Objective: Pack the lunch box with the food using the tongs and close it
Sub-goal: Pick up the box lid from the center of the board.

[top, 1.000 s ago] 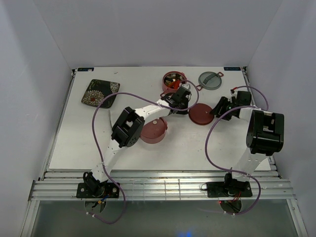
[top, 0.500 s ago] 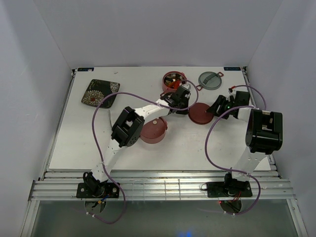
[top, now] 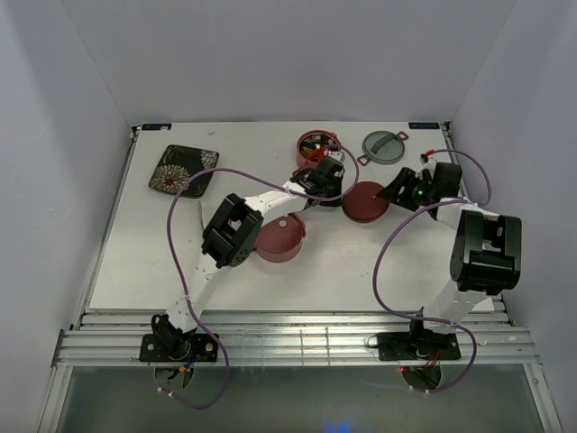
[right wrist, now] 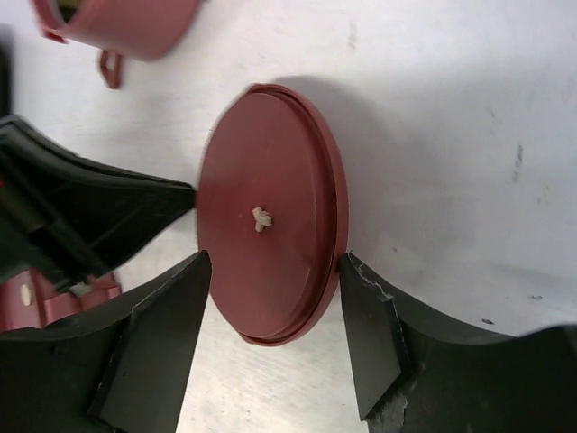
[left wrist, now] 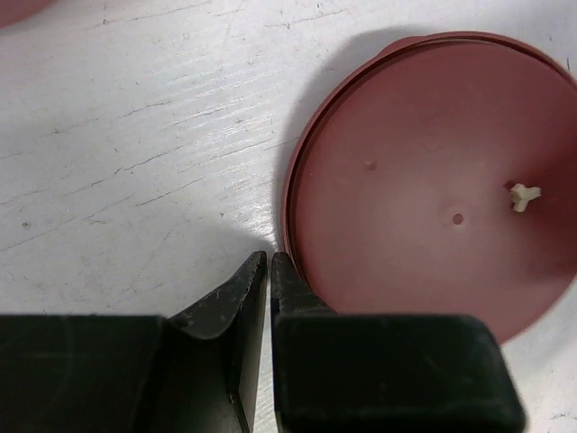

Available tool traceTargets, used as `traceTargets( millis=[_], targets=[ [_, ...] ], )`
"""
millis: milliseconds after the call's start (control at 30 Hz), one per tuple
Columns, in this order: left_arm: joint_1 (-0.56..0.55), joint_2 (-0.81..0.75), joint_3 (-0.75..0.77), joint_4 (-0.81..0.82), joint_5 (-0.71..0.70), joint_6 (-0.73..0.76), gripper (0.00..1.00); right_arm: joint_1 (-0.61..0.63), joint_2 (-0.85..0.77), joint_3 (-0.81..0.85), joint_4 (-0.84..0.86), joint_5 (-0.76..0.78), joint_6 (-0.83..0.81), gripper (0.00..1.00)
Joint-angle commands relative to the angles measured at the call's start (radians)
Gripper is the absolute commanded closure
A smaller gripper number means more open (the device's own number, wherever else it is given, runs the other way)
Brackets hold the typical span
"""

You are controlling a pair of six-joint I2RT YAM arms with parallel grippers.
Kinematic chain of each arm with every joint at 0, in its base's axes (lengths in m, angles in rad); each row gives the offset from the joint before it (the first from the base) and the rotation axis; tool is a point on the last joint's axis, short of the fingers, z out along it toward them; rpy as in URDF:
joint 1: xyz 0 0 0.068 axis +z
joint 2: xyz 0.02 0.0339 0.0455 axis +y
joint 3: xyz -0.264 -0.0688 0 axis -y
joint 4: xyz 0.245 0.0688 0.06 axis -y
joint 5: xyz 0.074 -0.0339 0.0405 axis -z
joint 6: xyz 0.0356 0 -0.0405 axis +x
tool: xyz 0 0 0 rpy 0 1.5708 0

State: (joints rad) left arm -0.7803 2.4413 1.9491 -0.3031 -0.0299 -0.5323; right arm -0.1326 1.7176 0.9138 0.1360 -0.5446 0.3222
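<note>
- A flat dark-red disc lid (right wrist: 279, 162) with a small white stud at its centre is tilted, with one side raised off the white table (top: 162, 262), in the far half, right of the middle.
- The right gripper (right wrist: 272, 262) hangs over this lid with its jaws spread wide, one black finger on each side of the rim. It has hold of nothing, and whether the fingertips touch the rim cannot be told.
- The left gripper (left wrist: 269, 263) has its two fingers almost pressed together, with only a thin slit between them and nothing in it. Its tips are right beside the lid's edge, on the side away from the right gripper.
- Just beyond the left gripper stands an open dark-red round bowl (top: 300, 142) with a side handle. Small orange and red food pieces (top: 315, 152) lie inside it.
- A grey metal top lid (top: 383, 146) lies flat to the right of that bowl, apart from it.
- A second dark-red round piece (top: 280, 239) with a pale stud sits nearer the arm bases, close under the left arm. Whether it is a lid alone or a lidded bowl cannot be told.
- Thin silver metal tongs (top: 199, 214) lie at the left of the table, just on the near side of a dark patterned square plate (top: 184, 169) and well apart from both grippers. They are too thin to tell how far their arms are spread.
</note>
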Motion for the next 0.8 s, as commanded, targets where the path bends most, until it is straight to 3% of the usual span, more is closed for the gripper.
traceTargets(
  millis=[0,767],
  targets=[
    [-0.016,-0.028,-0.039,-0.018,0.028,-0.012,0.81,0.024,-0.053,-0.006,0.039,-0.1,0.012,0.35],
    [-0.017,-0.084,-0.084,0.004,0.019,-0.021,0.81,0.071,-0.001,-0.021,0.192,-0.25,0.104,0.35]
  ],
)
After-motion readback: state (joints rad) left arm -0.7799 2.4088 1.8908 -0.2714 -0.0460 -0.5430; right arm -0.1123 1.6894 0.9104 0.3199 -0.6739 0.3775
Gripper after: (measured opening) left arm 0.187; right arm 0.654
